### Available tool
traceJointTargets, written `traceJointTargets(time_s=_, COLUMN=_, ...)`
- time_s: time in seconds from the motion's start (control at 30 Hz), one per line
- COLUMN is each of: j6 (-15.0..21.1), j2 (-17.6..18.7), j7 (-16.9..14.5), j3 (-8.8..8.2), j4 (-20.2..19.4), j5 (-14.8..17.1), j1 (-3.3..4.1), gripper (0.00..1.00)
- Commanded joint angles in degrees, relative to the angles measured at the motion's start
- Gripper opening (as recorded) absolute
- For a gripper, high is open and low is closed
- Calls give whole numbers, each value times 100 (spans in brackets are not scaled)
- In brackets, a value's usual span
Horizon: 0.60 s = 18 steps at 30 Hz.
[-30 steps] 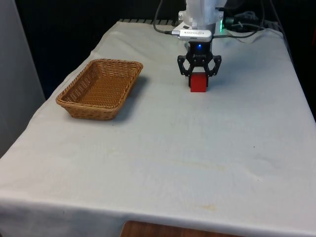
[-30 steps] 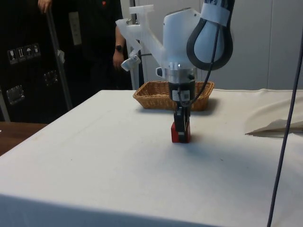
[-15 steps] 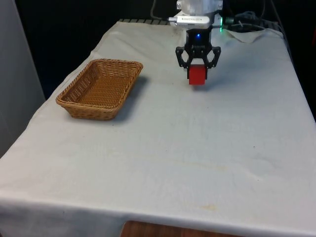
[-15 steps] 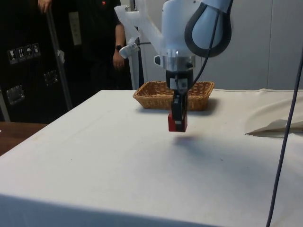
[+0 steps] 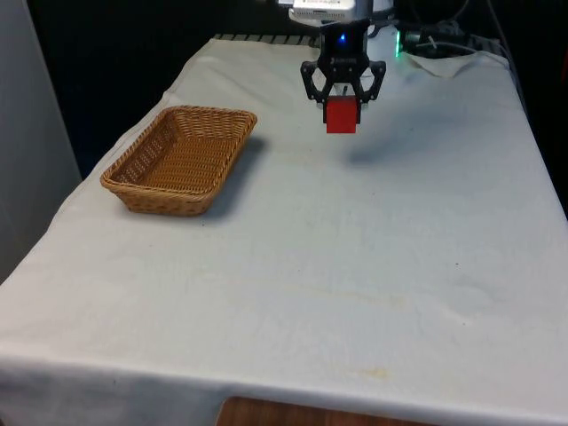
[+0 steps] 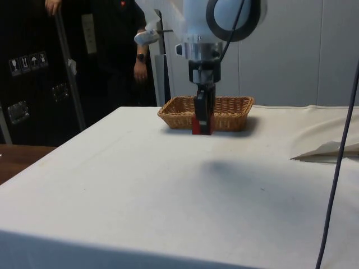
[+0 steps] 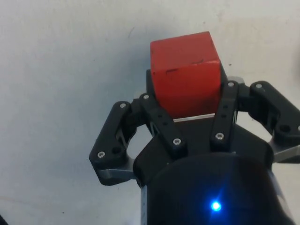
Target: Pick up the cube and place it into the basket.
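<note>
My gripper is shut on the red cube and holds it well above the white cloth; a shadow lies on the cloth below it. From the side, the cube hangs in the gripper in front of the basket. The wrist view has the cube clamped between the two black fingers. The wicker basket stands on the table toward the front view's left, apart from the gripper, and nothing lies in it.
A person in dark clothes stands behind the table next to a metal pole. Cables and crumpled cloth lie at the table's far end. A fold of cloth rises at the side view's right.
The gripper has lifted the cube off the cloth, rising steadily and drifting slightly toward the front view's left. The basket has not moved.
</note>
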Motion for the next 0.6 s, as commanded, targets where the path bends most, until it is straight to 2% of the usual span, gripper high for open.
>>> traceJointTargets(time_s=0.0, j6=-115, j2=-23, j7=-34, j3=-29, j4=63, j5=-11, j1=-23, gripper=1)
traceJointTargets(time_s=0.2, j6=-372, j2=-34, j7=-138, j3=-155, j4=315, j5=0, j1=-23, gripper=1)
traceJointTargets(time_s=0.33, j6=-418, j2=-23, j7=-166, j3=-218, j4=401, j5=0, j1=-6, gripper=1)
traceJointTargets(time_s=0.57, j6=-567, j2=63, j7=-384, j3=-390, j4=676, j5=29, j1=-34, gripper=1)
